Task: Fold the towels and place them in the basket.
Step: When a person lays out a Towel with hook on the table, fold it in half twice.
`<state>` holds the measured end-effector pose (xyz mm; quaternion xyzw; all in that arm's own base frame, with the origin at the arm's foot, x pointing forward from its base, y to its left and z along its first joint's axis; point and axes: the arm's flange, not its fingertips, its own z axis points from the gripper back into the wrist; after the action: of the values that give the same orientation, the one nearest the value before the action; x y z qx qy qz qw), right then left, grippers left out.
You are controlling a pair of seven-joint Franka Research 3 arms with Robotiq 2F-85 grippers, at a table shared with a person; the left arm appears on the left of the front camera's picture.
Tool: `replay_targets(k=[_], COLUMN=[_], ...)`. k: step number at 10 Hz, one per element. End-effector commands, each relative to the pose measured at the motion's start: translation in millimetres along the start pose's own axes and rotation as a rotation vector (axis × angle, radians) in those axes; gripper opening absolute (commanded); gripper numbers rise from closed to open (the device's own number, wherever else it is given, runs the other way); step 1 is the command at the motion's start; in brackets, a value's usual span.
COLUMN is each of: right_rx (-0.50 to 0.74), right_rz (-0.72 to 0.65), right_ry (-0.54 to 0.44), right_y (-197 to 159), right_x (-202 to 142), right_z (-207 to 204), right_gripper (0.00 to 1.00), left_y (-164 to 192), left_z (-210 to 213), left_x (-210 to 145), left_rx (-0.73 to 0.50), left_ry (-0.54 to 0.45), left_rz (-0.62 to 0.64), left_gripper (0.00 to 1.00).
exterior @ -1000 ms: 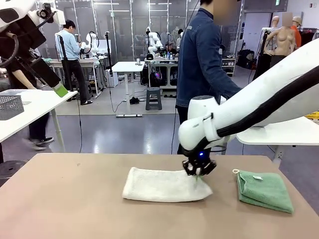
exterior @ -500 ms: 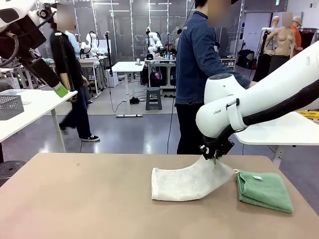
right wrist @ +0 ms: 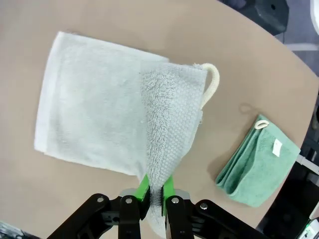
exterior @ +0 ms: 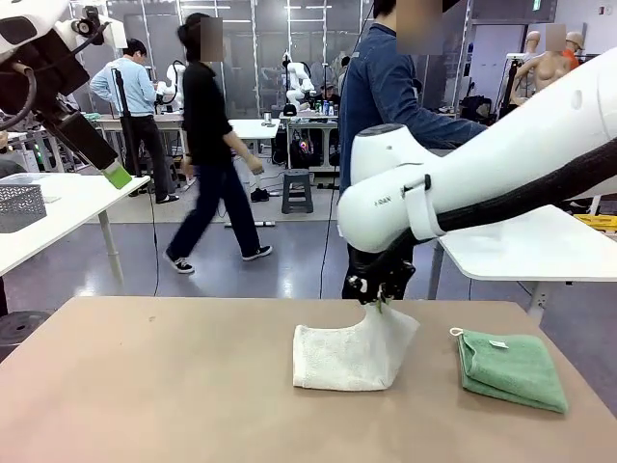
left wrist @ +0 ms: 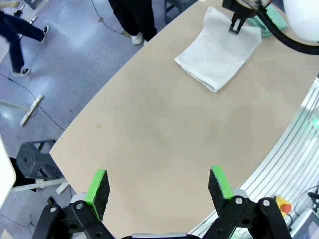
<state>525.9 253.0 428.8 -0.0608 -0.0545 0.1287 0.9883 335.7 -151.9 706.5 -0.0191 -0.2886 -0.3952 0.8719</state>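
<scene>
Right gripper [right wrist: 155, 188] is clamped on the cream towel's [exterior: 337, 355] edge, which you see lifted over the rest lying mid-bench [exterior: 145, 386]. Near its right, apart, lies a folded green towel [exterior: 511, 367]. Your left gripper [left wrist: 158, 185] hangs spread wide above the bench.

The left half of the tan table [exterior: 145, 386] lies bare, open to a reach. At mid-table the off-white terry towel [exterior: 337, 355] rises to the right gripper [exterior: 379, 301], whose arm spans the right side. A folded mint-green towel [exterior: 511, 368] sits near the right edge, with a bare strip between the towels.
</scene>
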Motion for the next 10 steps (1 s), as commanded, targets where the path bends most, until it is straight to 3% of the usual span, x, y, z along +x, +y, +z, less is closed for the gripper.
replay_targets(k=[1, 7, 10], right_rx=[-0.008, 0.023, -0.010], right_rz=[-0.027, -0.061, -0.107], right_ry=[0.050, 0.126, 0.147], right_y=[25.7, 99.9, 108.5], right_x=[24.6, 63.5, 64.2], right_z=[0.3, -28.7, -44.1], right_gripper=[0.00, 0.00, 0.00], left_y=[-0.6, -0.6, -0.6], left_z=[-1.7, -1.7, -1.7], left_x=[-1.1, -1.1, -1.1], left_rx=[0.001, 0.001, 0.001], left_ry=[-0.003, -0.003, -0.003], left_rz=[-0.004, -0.004, -0.004], left_gripper=[1.00, 1.00, 1.00])
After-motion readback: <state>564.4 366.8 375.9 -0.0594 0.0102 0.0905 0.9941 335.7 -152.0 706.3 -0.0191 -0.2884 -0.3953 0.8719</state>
